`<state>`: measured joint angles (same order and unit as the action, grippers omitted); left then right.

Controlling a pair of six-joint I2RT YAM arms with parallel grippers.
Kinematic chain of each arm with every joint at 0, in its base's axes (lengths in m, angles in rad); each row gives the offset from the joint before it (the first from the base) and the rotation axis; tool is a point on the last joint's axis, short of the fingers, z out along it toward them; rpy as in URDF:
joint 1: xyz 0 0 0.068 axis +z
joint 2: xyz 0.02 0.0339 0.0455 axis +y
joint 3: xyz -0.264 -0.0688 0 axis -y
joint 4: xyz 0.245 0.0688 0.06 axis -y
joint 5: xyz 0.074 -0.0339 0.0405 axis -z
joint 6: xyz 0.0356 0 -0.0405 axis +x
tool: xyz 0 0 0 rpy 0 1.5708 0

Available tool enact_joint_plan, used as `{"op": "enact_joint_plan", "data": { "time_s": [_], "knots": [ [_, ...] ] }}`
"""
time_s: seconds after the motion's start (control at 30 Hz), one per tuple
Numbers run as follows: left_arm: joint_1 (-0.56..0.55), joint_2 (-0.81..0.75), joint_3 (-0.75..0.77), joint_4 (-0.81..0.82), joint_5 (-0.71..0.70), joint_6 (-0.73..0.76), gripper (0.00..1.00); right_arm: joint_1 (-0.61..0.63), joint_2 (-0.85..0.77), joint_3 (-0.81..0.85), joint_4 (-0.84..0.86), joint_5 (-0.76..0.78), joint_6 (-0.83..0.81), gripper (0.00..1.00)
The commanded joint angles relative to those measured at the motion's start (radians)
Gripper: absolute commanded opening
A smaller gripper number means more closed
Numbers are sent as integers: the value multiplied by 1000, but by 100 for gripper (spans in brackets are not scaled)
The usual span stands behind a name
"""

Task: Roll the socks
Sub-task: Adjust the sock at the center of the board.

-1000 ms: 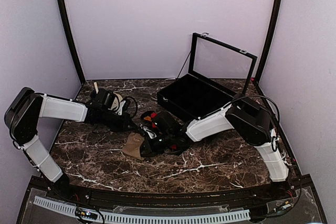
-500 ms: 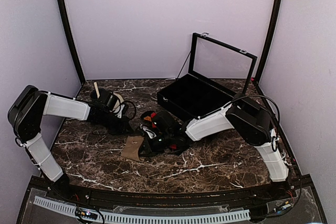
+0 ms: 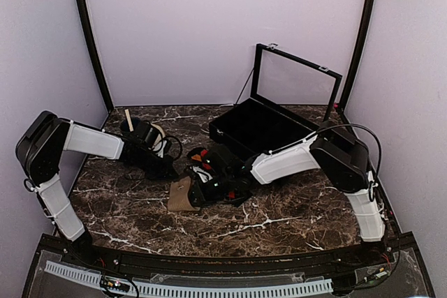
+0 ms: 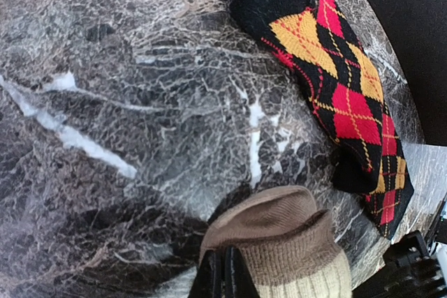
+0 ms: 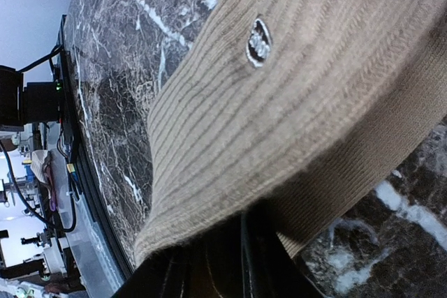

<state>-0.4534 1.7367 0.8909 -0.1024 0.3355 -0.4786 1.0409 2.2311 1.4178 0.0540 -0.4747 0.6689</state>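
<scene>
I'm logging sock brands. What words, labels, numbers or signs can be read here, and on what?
No readable text in any view.
One mark only: a small oval emblem on the tan ribbed sock, too small and blurred to read.
The argyle sock shows only its diamond pattern, no lettering.

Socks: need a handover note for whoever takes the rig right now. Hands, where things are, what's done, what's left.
Left hand: shut, tips right beside the tan sock; no clear pinch on it.
Right hand: at the tan sock's edge, fabric draped over its fingers; grip can't be told.
Argyle sock: lying flat on the table, just beyond the tan one.
Done: no finished roll visible.
Left: roll both.
</scene>
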Motion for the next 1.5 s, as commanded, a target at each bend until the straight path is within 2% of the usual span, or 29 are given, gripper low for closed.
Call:
{"op": "enact_joint_plan", "data": {
  "time_s": [0.0, 0.73, 0.83, 0.93, 1.0, 1.47],
  "knots": [
    [4, 14, 25, -1, -8, -5, 0, -3, 11, -54, -192, 118, -36, 25],
    [3, 26, 45, 36, 25, -21, 0, -8, -110, -111, -204, 171, -63, 37],
    [4, 30, 47, 46, 36, -23, 0, -11, -116, -115, -192, 154, -64, 46],
    [3, 36, 48, 68, 56, -30, 0, -12, -116, -114, -191, 140, -69, 60],
    [4, 41, 51, 76, 65, -34, 0, -13, -118, -117, -193, 145, -71, 65],
    [3, 50, 61, 73, 69, -31, 0, -31, -214, -200, -149, 181, -67, 63]
  ]
}}
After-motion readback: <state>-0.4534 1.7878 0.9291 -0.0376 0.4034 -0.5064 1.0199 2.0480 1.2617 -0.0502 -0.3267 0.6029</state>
